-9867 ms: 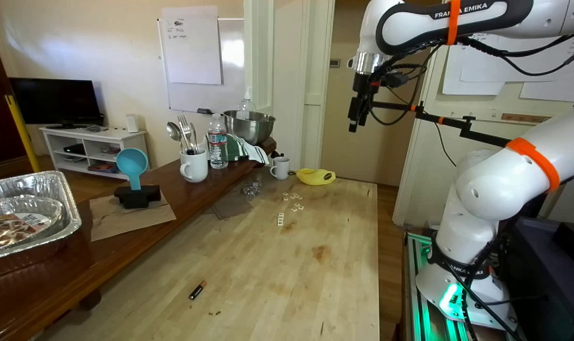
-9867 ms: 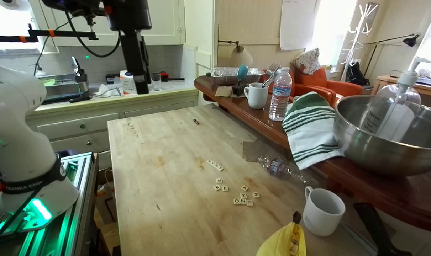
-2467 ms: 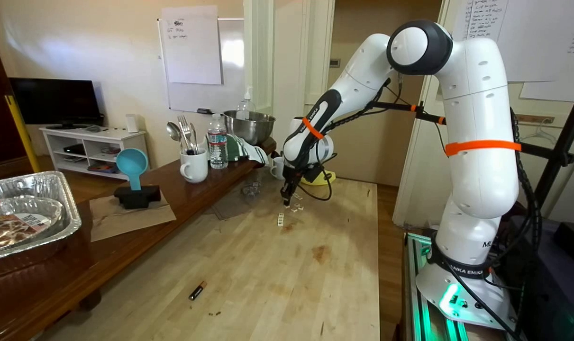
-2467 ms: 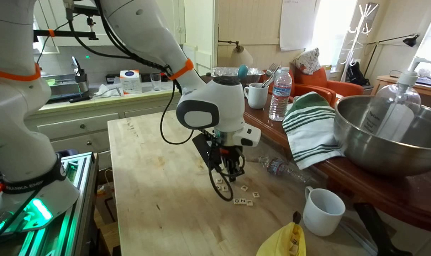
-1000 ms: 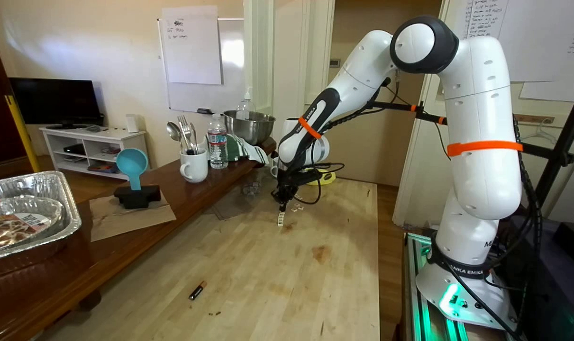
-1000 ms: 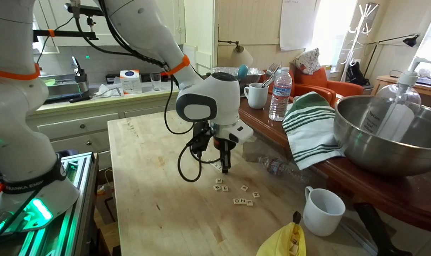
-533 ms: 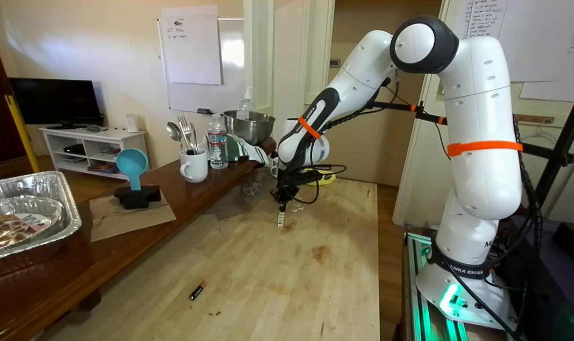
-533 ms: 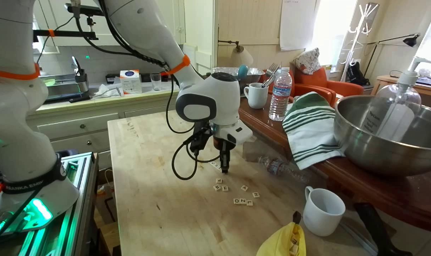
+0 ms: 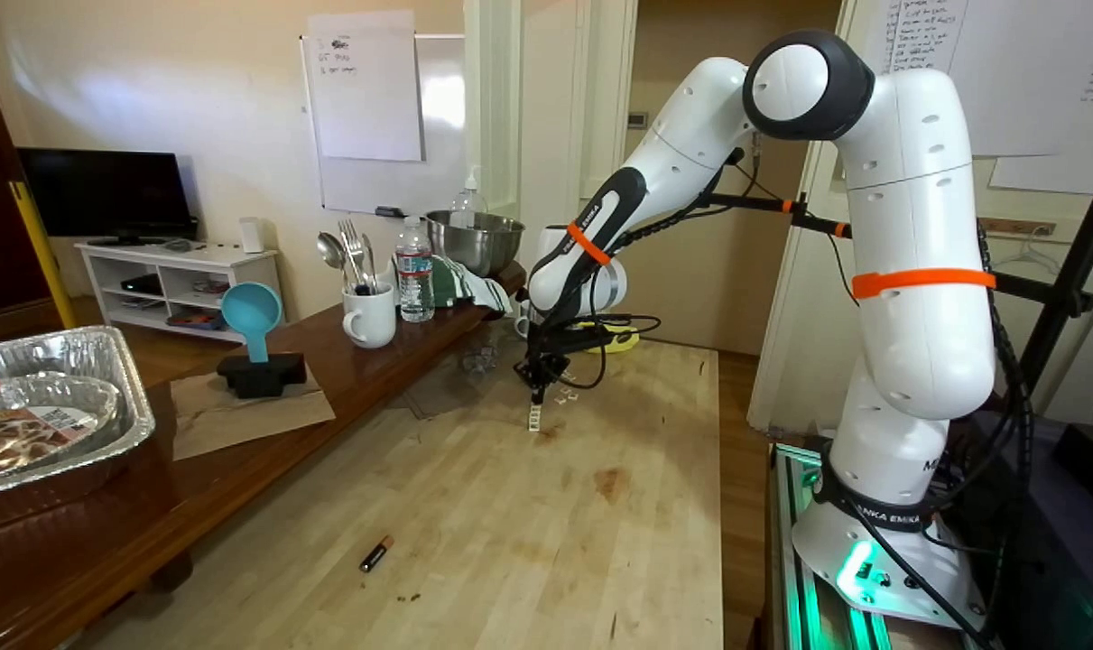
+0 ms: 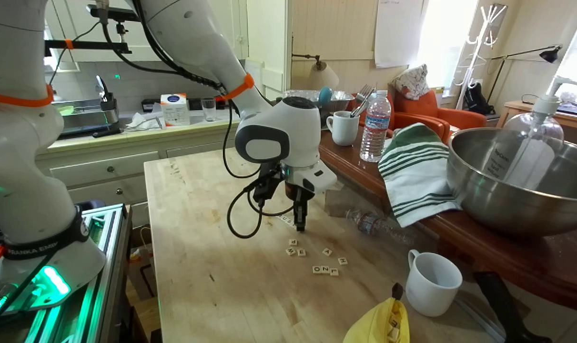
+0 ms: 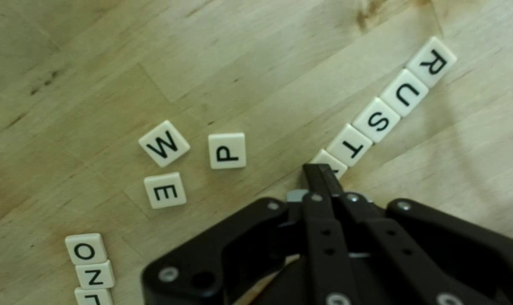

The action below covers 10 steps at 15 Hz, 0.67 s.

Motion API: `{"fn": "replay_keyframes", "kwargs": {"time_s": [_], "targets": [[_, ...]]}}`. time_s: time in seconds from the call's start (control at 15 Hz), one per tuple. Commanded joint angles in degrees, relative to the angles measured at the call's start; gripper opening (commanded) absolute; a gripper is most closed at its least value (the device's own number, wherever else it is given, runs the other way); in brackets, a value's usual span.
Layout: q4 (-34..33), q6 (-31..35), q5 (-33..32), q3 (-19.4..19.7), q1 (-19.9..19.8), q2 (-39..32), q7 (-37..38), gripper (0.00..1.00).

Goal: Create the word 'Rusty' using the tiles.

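Gripper (image 11: 323,171): narrow, fingers (image 11: 317,182) together; whether it grips anything, I cannot tell.
Row of tiles (image 11: 376,120): R, U, S, T, all legible in the wrist view, from the fingertips toward half past one.
End tile (image 11: 331,160): touching T, letter mostly covered.
A tile (image 10: 327,251), H tile (image 10: 342,261): legible only in an exterior view, at the gripper's four o'clock.
Battery (image 9: 376,553): in an exterior view alone, toward half past seven.

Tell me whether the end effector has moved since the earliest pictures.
Yes: judged against the table in both exterior views, the end effector has come down from high above it to one end of the row of tiles.
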State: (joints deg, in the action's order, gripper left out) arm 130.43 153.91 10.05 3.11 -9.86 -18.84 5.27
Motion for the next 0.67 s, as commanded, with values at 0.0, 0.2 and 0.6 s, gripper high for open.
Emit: {"fn": "replay_keyframes", "kwargs": {"time_s": [0.0,0.2,0.6], "targets": [[1.12,0.08,0.74,0.73,1.2,-0.35,1.39,0.0],[1.35,0.55,1.23,0.51,0.72,0.87,0.41,0.0],[2.28,0.64,3.02,-0.01,0.07,3.05,-1.12,0.0]]}}
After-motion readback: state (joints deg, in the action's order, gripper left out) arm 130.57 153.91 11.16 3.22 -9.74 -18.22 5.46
